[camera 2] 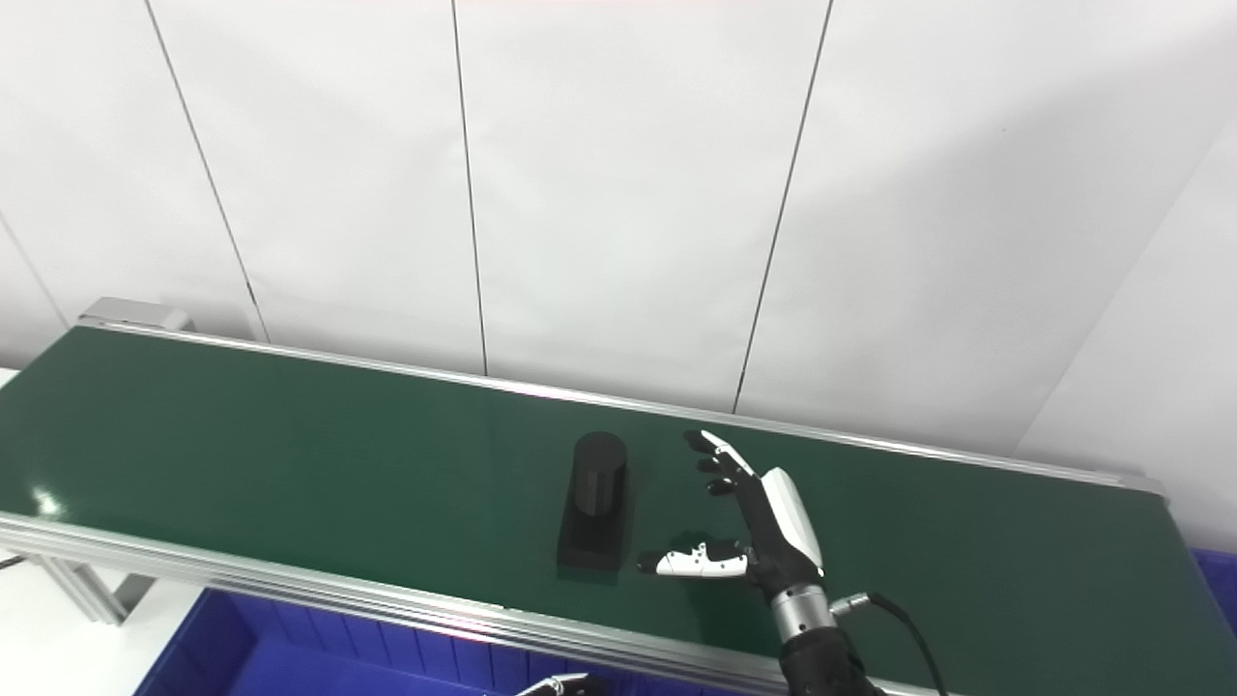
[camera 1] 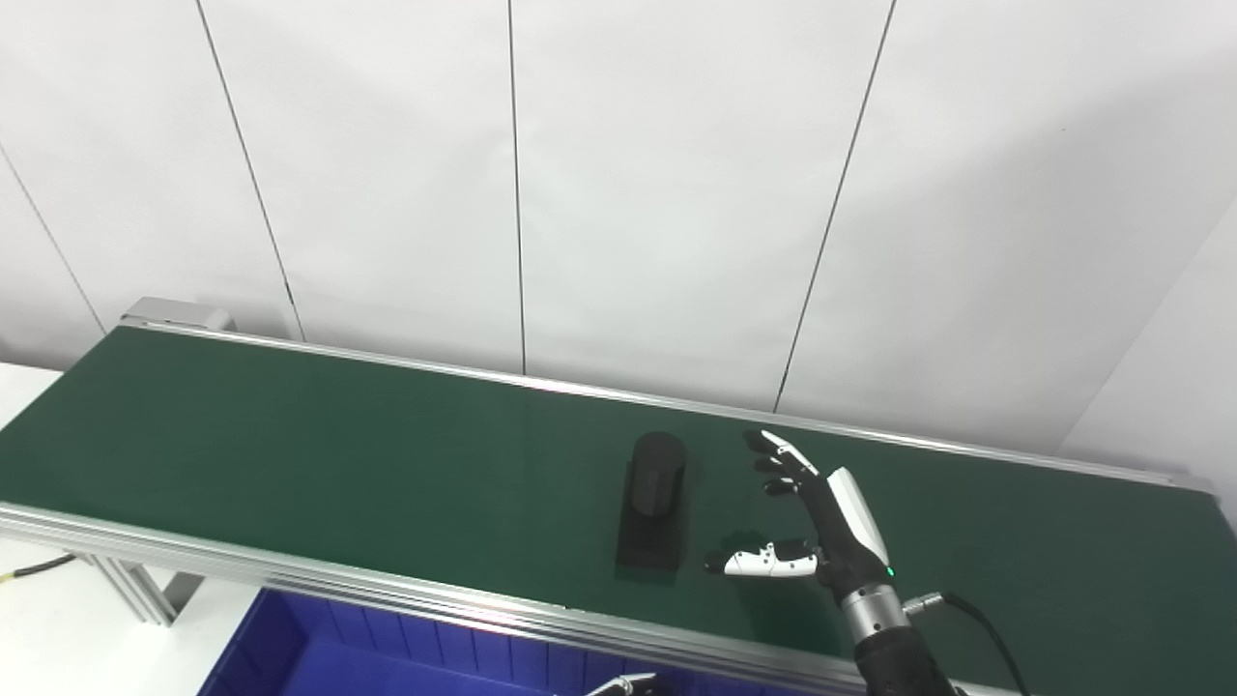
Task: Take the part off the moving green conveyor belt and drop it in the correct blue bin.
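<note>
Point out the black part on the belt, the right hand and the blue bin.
black part (camera 1: 653, 507), left eye view, on its upright cylinder.
right hand (camera 1: 821, 527), left eye view, on its palm.
blue bin (camera 1: 319, 648), left eye view, on its inner wall.

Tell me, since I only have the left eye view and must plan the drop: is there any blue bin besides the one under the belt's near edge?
Observer: Possibly. The right eye view shows a strip of blue at its right edge, past the right end of the conveyor belt. Too little of it shows to say for sure that it is a bin.
Operator: My view makes the part's shape hard to read. Is it clearer there?
Observer: Yes. There the black part reads as an upright cylinder with a flat round top, standing on the far end of a flat base.
Operator: Anything on the belt's left end?
Observer: Only a bright glare spot near the front rail.
</note>
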Tool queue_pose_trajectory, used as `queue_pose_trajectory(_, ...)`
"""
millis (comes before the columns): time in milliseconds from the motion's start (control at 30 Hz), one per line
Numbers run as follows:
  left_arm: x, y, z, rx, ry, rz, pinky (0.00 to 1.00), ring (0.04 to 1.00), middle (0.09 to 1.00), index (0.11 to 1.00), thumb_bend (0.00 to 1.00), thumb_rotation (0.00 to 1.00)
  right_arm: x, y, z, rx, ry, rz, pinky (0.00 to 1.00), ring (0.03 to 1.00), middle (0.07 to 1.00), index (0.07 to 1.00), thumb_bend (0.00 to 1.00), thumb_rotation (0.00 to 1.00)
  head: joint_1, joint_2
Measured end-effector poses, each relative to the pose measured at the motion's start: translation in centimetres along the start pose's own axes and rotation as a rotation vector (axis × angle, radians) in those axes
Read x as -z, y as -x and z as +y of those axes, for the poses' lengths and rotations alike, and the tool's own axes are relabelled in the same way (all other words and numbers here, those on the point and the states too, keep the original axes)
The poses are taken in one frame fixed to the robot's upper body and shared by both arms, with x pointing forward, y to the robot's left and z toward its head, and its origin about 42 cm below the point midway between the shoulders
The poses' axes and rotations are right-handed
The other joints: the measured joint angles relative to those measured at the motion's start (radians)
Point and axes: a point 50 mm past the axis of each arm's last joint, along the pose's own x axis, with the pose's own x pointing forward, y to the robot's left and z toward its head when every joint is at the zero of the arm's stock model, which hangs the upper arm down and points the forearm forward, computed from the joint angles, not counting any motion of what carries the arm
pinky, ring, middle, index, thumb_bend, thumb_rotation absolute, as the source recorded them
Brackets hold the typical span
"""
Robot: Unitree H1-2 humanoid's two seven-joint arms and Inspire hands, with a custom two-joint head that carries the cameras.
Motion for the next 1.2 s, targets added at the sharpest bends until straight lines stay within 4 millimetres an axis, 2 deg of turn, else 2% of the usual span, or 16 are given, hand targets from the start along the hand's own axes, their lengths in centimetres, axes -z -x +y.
queue_pose_trajectory(467,-0.3,0.1,-0.1,0.0,0.003,-0.013,0.7,0.767,0.776,0.768,0.97,0.65,-1.2,-1.6,0.1,-0.011,-0.01,-0.022,0.65,0.734,0.807,0.82,0.95,0.29,0.0,0.002)
queue_pose_trajectory(900,-0.4,0.2,-0.1,0.002,-0.001,-0.018,0.7,0.763,0.775,0.771,0.97,0.65,-1.0,-1.5,-0.2,-0.018,0.013,-0.021,0.62,0.738,0.797,0.814,0.94,0.32,-0.003,0.005)
queue_pose_trajectory(1200,-0.4,0.5,-0.1,0.001,0.001,-0.014,0.7,0.763,0.775,0.77,0.96,0.65,-0.1,-1.2,-0.2,-0.027,0.019,0.01,0.58,0.688,0.768,0.796,0.89,0.32,-0.005,0.006)
